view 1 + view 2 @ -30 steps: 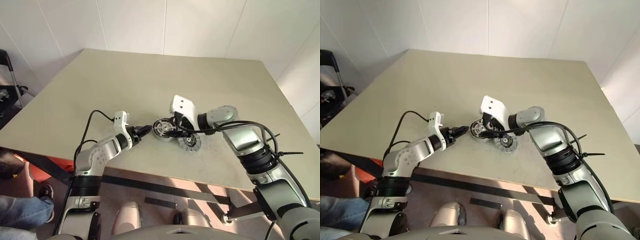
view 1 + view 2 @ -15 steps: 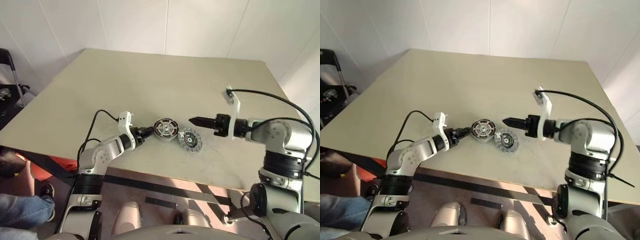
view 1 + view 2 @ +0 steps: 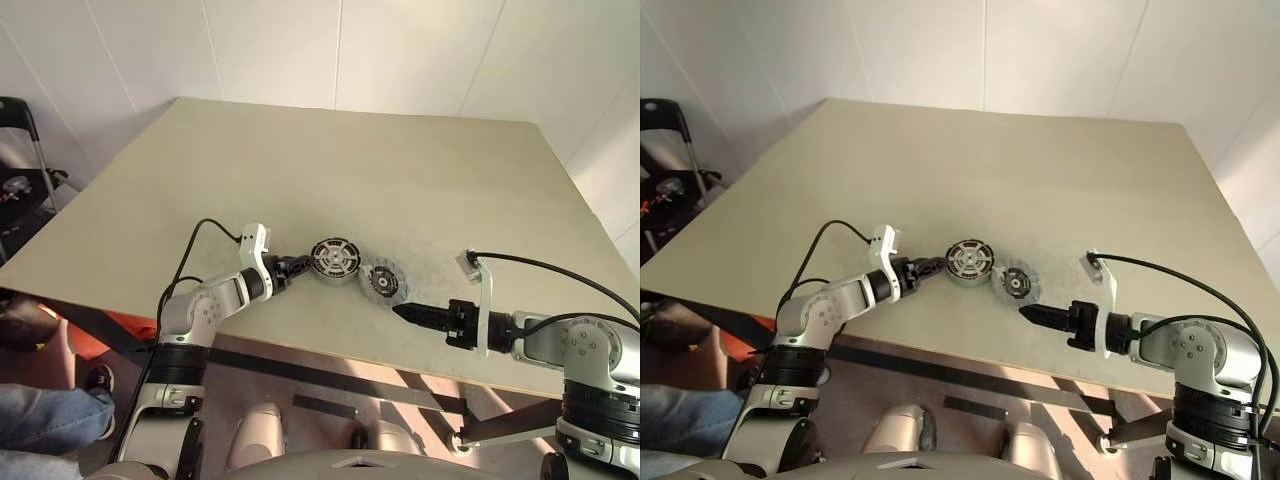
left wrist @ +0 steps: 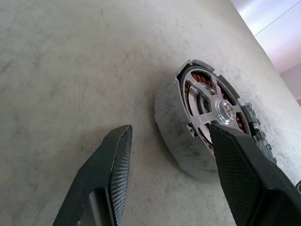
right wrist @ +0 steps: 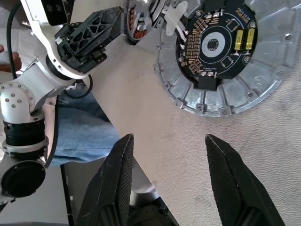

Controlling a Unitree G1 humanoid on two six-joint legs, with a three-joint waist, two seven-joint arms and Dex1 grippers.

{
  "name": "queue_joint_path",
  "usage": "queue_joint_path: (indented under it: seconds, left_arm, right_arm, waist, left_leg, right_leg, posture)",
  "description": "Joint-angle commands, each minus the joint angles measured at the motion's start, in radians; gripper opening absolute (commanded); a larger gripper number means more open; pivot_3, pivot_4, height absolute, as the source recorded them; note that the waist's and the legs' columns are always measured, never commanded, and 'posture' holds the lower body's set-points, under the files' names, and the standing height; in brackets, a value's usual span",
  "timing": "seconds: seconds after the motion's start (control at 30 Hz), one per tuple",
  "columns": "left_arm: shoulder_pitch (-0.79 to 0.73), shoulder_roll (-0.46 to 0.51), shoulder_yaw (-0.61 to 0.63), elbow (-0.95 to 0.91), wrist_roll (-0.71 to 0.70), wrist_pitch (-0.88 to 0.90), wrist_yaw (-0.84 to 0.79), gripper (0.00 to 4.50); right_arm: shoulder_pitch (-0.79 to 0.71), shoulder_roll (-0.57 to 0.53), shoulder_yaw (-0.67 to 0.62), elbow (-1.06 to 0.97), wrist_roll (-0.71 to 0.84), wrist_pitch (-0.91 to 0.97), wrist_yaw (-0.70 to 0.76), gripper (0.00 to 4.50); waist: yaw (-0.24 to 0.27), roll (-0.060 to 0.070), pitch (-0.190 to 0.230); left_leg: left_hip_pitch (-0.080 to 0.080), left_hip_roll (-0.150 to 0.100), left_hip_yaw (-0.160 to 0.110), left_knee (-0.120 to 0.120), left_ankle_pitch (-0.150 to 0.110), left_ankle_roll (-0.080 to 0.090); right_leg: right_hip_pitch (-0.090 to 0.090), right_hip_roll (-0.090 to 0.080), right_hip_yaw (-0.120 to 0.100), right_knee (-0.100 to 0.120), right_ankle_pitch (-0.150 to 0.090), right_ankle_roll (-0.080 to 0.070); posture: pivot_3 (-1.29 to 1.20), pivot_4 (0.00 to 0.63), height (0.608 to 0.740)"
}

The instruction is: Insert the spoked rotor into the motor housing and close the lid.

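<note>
Black left tool [image 4: 171,155] parted beside motor housing [image 4: 202,127], right tool [image 5: 167,176] parted, empty, near lid [image 5: 221,56]

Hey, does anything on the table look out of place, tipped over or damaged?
Nothing looks spilled or damaged. The thin grey metal lid disc lies on the beige table right beside the round silver-rimmed motor housing, not on it.

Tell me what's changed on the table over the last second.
The right end effector left the two motor parts and drew back toward the table's near edge, empty and open. The housing, the lid and the left end effector beside the housing stayed put.
</note>
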Motion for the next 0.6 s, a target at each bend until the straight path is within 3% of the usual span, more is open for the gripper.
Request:
queue_joint_path:
  seconds: [0.03, 0.33, 0.6]
  left_arm:
    - [-0.016, 0.006, -0.001, -0.013, -0.001, -0.003, -0.010, 2.77]
    - [-0.008, 0.029, 0.006, -0.031, -0.002, 0.010, -0.007, 2.77]
    - [-0.012, 0.024, -0.001, -0.026, 0.001, 0.008, -0.002, 2.77]
  right_arm:
    - [-0.032, 0.025, -0.015, 0.024, 0.034, 0.004, -0.050, 2.68]
    - [-0.087, 0.091, -0.008, 0.127, -0.021, -0.054, -0.139, 2.68]
    - [-0.199, 0.119, -0.082, 0.233, -0.043, -0.137, -0.230, 2.68]
  waist:
    - [-0.001, 0.000, 0.000]
    - [-0.005, 0.000, -0.001]
    - [-0.005, 0.001, -0.001]
  left_leg:
    - [0.000, 0.000, 0.000, 0.000, 0.000, 0.000]
    - [0.000, 0.000, 0.000, -0.001, 0.000, 0.000]
    - [0.002, 0.000, 0.000, -0.001, 0.005, -0.008]
  right_leg:
    - [0.000, 0.000, 0.000, 0.000, 0.000, 0.000]
    - [0.000, 0.000, 0.000, -0.001, 0.000, 0.000]
    - [0.001, 0.000, 0.000, -0.002, 0.000, 0.002]
  posture:
    - [0.00, 0.000, 0.740]
    - [0.00, 0.000, 0.740]
    - [0.00, 0.000, 0.740]
